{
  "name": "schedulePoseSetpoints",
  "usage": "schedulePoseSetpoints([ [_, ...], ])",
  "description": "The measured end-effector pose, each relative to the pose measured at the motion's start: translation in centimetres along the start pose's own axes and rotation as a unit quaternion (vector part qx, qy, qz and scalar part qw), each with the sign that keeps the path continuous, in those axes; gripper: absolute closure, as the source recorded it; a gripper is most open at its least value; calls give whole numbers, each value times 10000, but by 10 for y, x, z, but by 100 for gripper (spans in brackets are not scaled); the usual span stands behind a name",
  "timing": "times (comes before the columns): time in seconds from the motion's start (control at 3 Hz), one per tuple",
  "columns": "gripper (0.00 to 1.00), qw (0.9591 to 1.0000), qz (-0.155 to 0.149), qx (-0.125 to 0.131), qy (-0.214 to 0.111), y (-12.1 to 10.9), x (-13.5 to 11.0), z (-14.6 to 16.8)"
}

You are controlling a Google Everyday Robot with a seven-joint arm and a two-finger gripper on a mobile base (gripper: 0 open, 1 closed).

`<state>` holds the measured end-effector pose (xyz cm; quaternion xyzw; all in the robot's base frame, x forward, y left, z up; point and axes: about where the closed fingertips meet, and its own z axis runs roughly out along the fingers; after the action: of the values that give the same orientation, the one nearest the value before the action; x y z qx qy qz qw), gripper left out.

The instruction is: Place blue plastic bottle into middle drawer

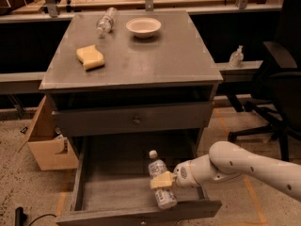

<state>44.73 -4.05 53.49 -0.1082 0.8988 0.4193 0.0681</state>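
Observation:
The blue plastic bottle (161, 180), clear with a white cap and a pale label, is held tilted above the open middle drawer (108, 192), cap pointing to the back. My gripper (162, 181) reaches in from the right on a white arm, and its yellowish fingers (161, 180) are closed around the bottle's middle.
On the cabinet top (155, 60) lie a yellow sponge (90, 56), a white bowl (143, 27) and a smaller clear bottle (105, 21). A shut drawer front with a small knob (136, 121) sits above. A cardboard box (49, 140) stands left, a black chair (275, 93) right.

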Motion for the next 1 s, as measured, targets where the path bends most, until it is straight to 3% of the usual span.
schedulePoseSetpoints([
  [0.33,100,9995,245,157,-107,-34,-25,27],
  [0.67,84,9982,445,411,19,-59,-35,59],
  [1.0,60,9947,624,768,261,-73,-33,89],
])
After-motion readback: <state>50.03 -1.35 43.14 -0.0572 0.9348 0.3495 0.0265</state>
